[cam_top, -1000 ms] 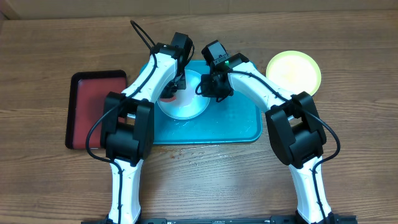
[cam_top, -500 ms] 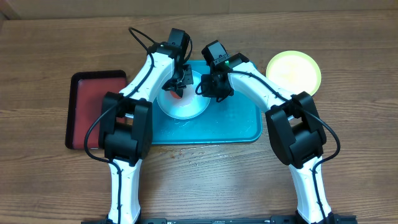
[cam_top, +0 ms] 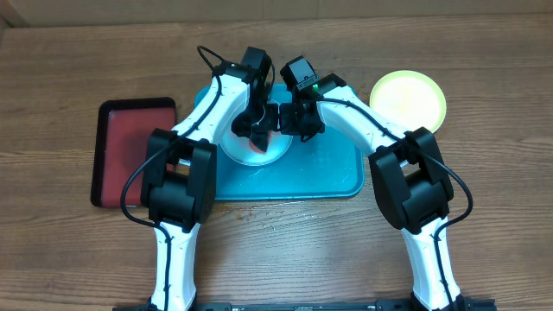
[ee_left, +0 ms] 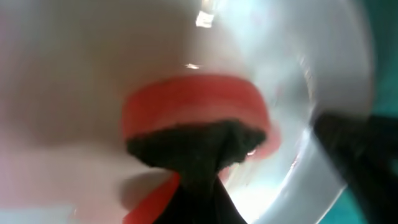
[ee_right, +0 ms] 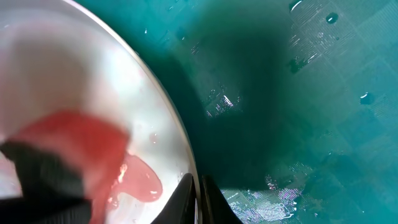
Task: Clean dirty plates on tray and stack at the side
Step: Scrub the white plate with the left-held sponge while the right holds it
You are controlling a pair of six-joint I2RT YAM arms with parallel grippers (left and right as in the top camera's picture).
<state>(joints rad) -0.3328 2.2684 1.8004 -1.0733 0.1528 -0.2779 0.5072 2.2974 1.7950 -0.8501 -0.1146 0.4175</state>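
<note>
a: where does the plate sit?
b: the pale, whitish round plastic plate (cam_top: 235,149) lies flat in the upper left of the large teal-blue rectangular plastic tray (cam_top: 324,173), near the centre of the overhead frame. a yellow-green round plastic plate (cam_top: 408,99) rests on the wooden table (cam_top: 69,69) at upper right, just beside the tray's corner.
a: and the pincers?
b: the left gripper (cam_top: 257,131) is clamped tight on a red sponge (ee_left: 193,109), which is pressed onto the plate's face. the right gripper (ee_right: 199,194) is pinched narrow on the plate's right rim, at the bottom edge of the right wrist view.
a: what could go wrong?
b: most likely the rim grip. it is a thin hold, and the tray floor carries water droplets (ee_right: 364,98). a hard sideways scrub could pull the plate out of the pinch and send it skating across the tray.
a: anything else?
b: a wet pink-red smear (ee_right: 140,180) lies just inside the rim, near the right gripper. the two grippers are close together, so a stroke toward the smear risks a knock between them. skipping it would leave the plate dirty. the sponge could also drag the smear over the rim onto the tray.
</note>
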